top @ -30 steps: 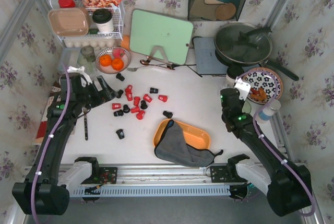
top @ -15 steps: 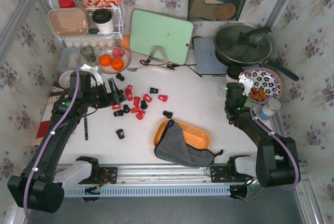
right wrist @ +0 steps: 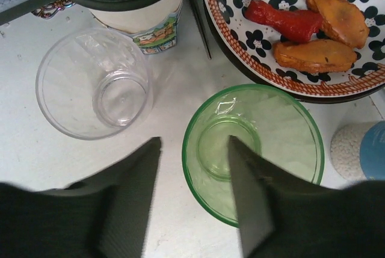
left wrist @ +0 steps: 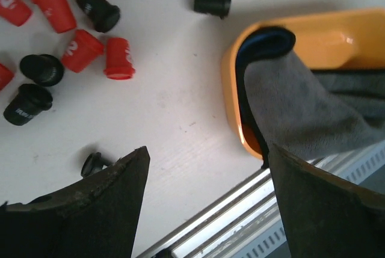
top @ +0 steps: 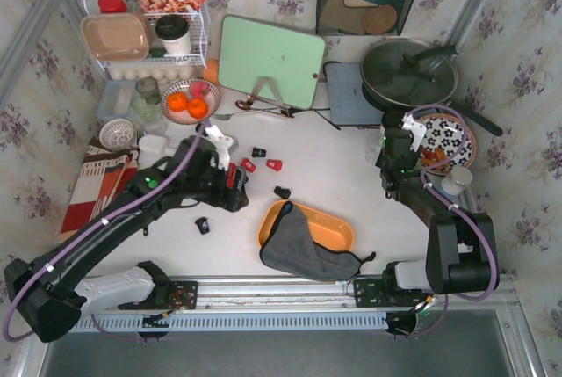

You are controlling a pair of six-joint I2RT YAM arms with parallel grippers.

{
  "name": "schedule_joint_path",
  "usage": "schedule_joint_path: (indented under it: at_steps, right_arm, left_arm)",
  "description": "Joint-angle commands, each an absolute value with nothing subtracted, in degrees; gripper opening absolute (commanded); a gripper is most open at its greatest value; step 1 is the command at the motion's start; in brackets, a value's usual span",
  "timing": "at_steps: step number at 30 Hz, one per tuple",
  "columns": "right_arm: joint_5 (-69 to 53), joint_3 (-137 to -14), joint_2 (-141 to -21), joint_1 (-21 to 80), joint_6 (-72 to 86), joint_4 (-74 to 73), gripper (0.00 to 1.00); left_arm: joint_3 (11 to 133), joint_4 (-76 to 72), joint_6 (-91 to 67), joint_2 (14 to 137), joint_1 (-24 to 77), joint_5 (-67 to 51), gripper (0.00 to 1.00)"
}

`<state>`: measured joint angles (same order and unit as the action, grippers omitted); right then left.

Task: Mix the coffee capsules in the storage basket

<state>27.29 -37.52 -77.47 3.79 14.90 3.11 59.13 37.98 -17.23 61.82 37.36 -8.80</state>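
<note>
The coffee capsules [left wrist: 81, 50] looked light, hard and apt to roll, best pinched across their sides by the open, empty left tool [left wrist: 206, 162].

Glossy plastic storage basket [left wrist: 337, 35], matt grey cloth [left wrist: 301, 107], smooth plastic coffee capsules [left wrist: 81, 50].

The coffee capsules [left wrist: 81, 50] lie left of the storage basket [left wrist: 337, 35], which holds a cloth [left wrist: 301, 107].

Home-style kitchen counter [top: 338, 175], lidded frying pan [top: 409, 72], green cutting board [top: 268, 61], plate of food [top: 450, 131], floral wallpaper [top: 527, 69]
</note>
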Motion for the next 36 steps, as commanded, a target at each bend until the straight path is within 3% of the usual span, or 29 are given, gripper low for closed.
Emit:
schedule_joint_path:
  at_steps: [1,8,16,26,36]
  right_arm:
    - [28.5,-38.5,-77.5,3.7,14.2,3.9,0.64]
    - [25.9,-41.8,-73.5,3.7,14.6,-2.5,0.72]
    - [22.9,-42.6,-59.7,3.7,15.0,-11.2,0.77]
    - [14.9,-44.5,-46.5,3.7,12.6,-23.0,0.84]
    - [8.8,-36.5,-34.6,3.7,11.1,-20.7,0.94]
  left_arm:
    - [59.3,39.4,-15.7,63.1,45.5,-1.8,0.82]
    - [62.5,40.1,-14.9,69.7,57.6,3.1,0.80]
    - [69.7,41.0,-15.7,84.8,66.1,7.4,0.80]
    - [72.3,38.6,-20.8,97.9,68.4,9.1,0.79]
    - [74.4,37.6,-22.4,104.5,68.6,10.8,0.79]
